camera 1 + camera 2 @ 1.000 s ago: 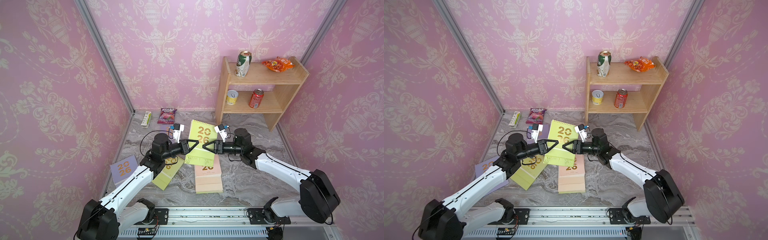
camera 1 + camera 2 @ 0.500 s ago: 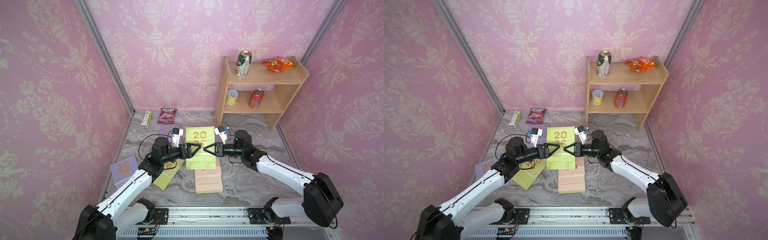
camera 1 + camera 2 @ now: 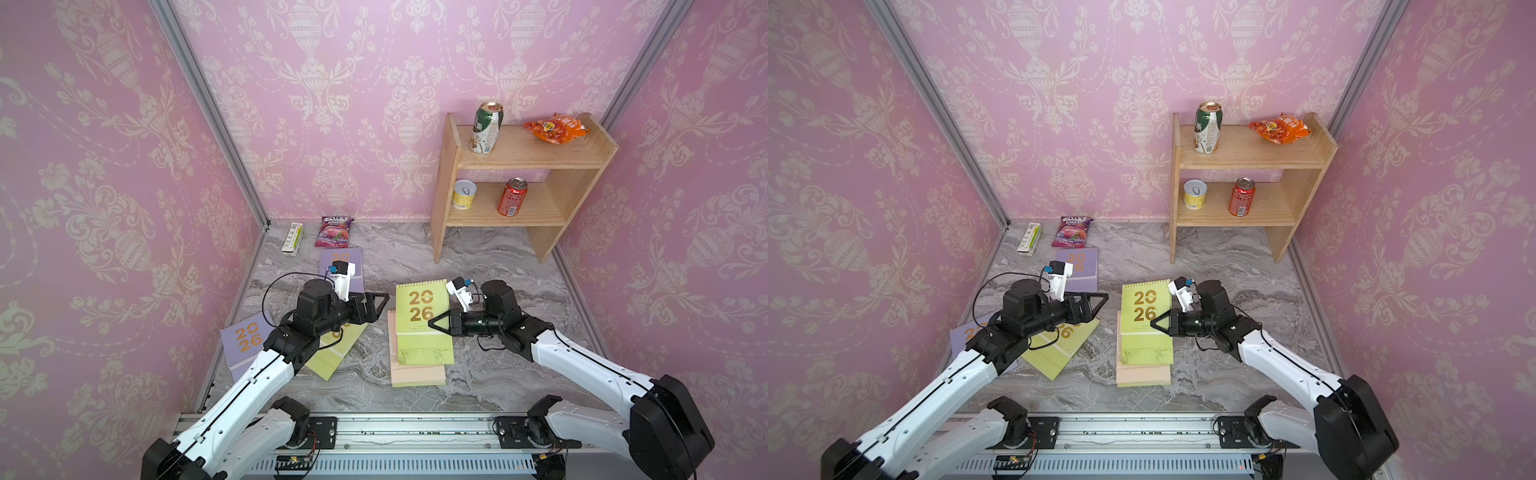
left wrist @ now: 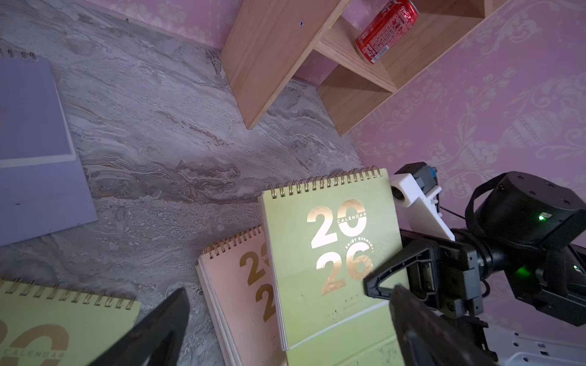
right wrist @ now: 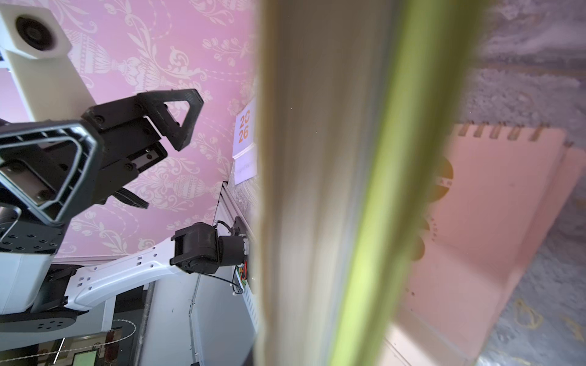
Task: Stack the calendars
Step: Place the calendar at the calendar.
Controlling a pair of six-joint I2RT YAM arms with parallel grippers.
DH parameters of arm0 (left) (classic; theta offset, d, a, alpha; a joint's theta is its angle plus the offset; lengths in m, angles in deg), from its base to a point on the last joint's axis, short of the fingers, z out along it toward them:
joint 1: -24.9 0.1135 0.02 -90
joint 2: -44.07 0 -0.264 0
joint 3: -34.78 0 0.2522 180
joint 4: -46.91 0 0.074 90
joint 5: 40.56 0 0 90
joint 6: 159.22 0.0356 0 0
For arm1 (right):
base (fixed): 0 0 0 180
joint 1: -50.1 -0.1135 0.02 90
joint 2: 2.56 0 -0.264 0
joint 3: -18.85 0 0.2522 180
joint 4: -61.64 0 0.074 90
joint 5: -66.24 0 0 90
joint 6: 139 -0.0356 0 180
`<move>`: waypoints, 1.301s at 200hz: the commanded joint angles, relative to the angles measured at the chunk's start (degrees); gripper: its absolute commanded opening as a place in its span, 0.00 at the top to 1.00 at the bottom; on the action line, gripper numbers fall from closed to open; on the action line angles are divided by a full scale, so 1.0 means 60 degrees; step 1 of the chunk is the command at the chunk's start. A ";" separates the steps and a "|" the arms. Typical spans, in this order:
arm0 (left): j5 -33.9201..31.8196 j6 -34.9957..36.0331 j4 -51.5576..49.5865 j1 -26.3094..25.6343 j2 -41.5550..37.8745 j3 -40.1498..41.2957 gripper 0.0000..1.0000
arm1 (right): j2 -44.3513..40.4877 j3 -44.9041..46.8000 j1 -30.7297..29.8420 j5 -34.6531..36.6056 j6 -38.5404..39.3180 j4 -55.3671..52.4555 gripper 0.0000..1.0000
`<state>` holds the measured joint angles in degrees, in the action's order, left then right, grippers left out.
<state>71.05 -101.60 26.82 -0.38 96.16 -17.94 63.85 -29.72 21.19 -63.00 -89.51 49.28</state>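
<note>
At frame centre the right gripper (image 3: 434, 323) pinches the right edge of the yellow-green calendar (image 3: 417, 332), long axis running up-frame over the peach stack (image 3: 415, 376) (left gripper (image 3: 380, 307) gapes empty, just left).

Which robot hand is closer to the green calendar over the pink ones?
Right. The right gripper is shut on that green calendar, at its edge. The left gripper is open on the calendar's other side, across a gap, not touching it.
</note>
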 commanded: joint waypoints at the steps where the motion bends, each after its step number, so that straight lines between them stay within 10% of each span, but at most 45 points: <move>1: -0.0382 0.0316 -0.0210 -0.0024 -0.0198 0.0226 0.01 | -0.0243 0.0345 -0.0029 -0.0344 -0.0187 0.0593 1.00; 260: 0.0000 0.0299 0.0161 -0.0020 -0.0201 0.0560 0.01 | 0.2187 0.0370 -0.0558 -0.0279 -0.0470 0.1994 1.00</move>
<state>70.09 -101.14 26.82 -0.38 95.38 -15.23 75.99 -25.83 18.15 -64.51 -92.55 58.81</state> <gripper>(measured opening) 0.992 0.131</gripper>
